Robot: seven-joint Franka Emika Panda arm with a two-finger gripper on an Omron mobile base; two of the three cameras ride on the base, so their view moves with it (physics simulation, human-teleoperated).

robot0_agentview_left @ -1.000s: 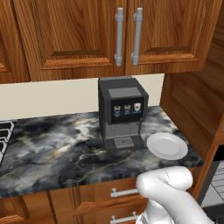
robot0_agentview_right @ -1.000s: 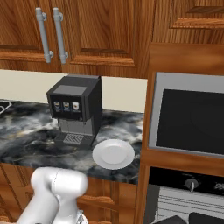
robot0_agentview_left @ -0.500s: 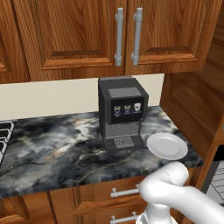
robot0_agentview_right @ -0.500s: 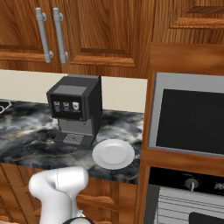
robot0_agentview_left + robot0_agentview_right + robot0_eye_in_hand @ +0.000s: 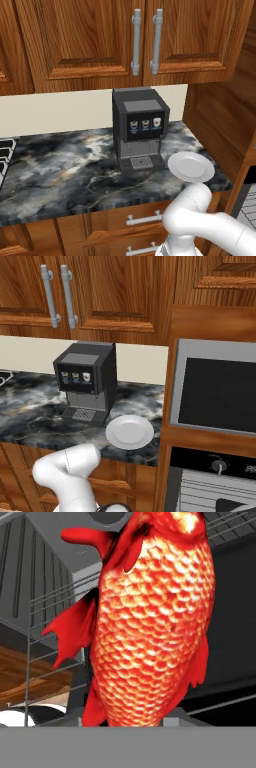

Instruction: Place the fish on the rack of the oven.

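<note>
The red-orange scaly fish (image 5: 152, 627) hangs upright close in front of the hand camera, its fins spread to the left. My gripper (image 5: 129, 716) is shut on the fish, and the fish hides the fingertips. Behind the fish run the thin grey wires of the rack (image 5: 50, 604), inside the dark oven cavity. The oven (image 5: 212, 471), with its black knob panel, sits low in the wooden cabinetry at the right, and a grey grille (image 5: 200, 496) sticks out below the panel. My white arm (image 5: 67, 468) bends down in front of the counter.
A black coffee machine (image 5: 140, 130) stands on the marble counter (image 5: 60, 170), with a white plate (image 5: 190, 166) beside it. A dark glass panel (image 5: 220, 391) sits above the oven. Wooden cupboards hang overhead, and drawers (image 5: 135, 220) run under the counter.
My white arm has shifted slightly, with its elbow turning toward the lower right in the left base view. The counter, plate and coffee machine have stayed put.
</note>
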